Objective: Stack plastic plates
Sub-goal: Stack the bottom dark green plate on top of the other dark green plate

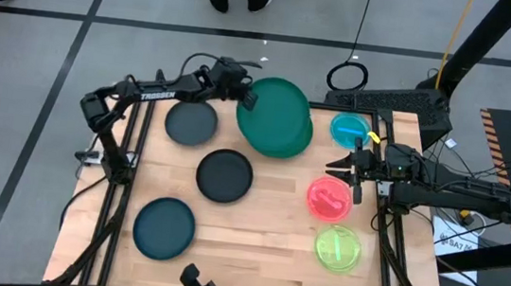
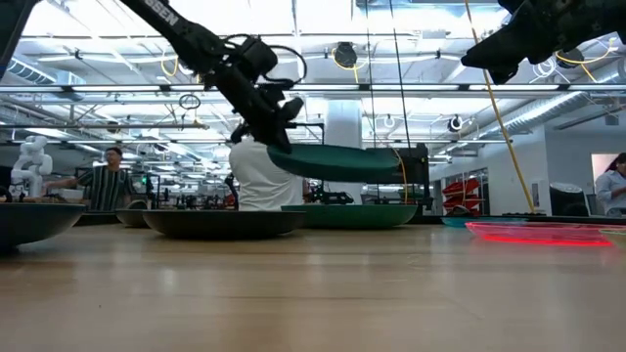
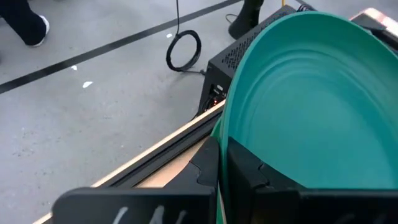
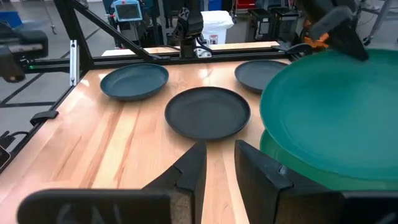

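My left gripper is shut on a large green plate, holding it in the air over the second large green plate, which rests flat at the table's far middle. The low view shows the held plate tilted above the lower one. Three dark grey plates lie flat on the left half. The small blue, pink and lime plates lie along the right side. My right gripper hovers open between the blue and pink plates. My left gripper pinches the upper green plate's rim on the plate's left side, one finger on the inner face and one outside, under the rim. The fingers come from the table's left, slanting down. The plate is lifted clear and tilted, its free side lower.
Bare wood lies along the near edge and between the dark plates and the small ones. A black box and cables sit past the far right corner. People show in the room beyond the table.
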